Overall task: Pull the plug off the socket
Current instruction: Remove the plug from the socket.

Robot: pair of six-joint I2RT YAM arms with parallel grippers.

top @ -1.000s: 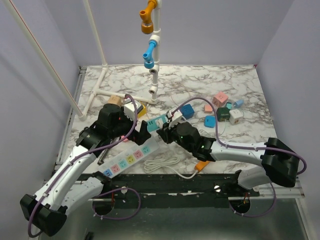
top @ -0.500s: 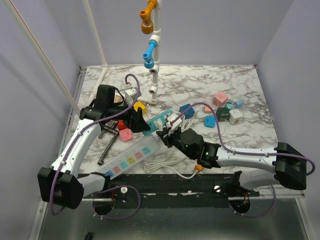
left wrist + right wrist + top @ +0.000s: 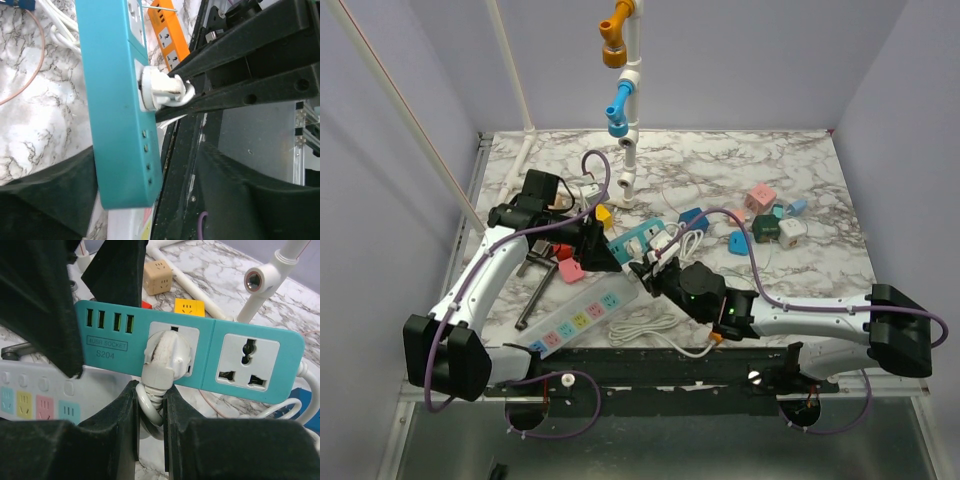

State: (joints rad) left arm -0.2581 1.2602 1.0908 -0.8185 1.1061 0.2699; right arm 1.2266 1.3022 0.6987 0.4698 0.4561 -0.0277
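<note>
Teal socket strip (image 3: pixel 107 347): USB end sits between the jaws of the left gripper (image 3: pixel 145 155) — narrower than a second ago, a gap showing on one side; that arm has mostly turned. Right gripper (image 3: pixel 151 395) unchanged, pinched on the neck of the white plug (image 3: pixel 162 357). Strip is held up above mid-table beside the white power strip (image 3: pixel 582 317), plug fully seated

Marble-look tabletop (image 3: pixel 720 160), grey veins. At 7–8 o'clock, nr front edge: long white pwr strip (image 3: pixel 582 317), pastel outlets up, lying diag. White cord (image 3: pixel 655 325) looped just beside it at 6. Orange strip (image 3: pixel 722 332) at 5, mostly hidden. Black bar (image 3: pixel 533 297) at 8, L of the strip. Small pink block (image 3: pixel 570 270) at 9, yellow cube (image 3: pixel 603 213) at 10. White pipe stand (image 3: pixel 629 165) upright at 11–12. At 2–3, bunched: pink cube (image 3: pixel 761 198), dk green cube (image 3: pixel 766 228), white cube (image 3: pixel 791 231), blue cube (image 3: pixel 740 242).
</note>
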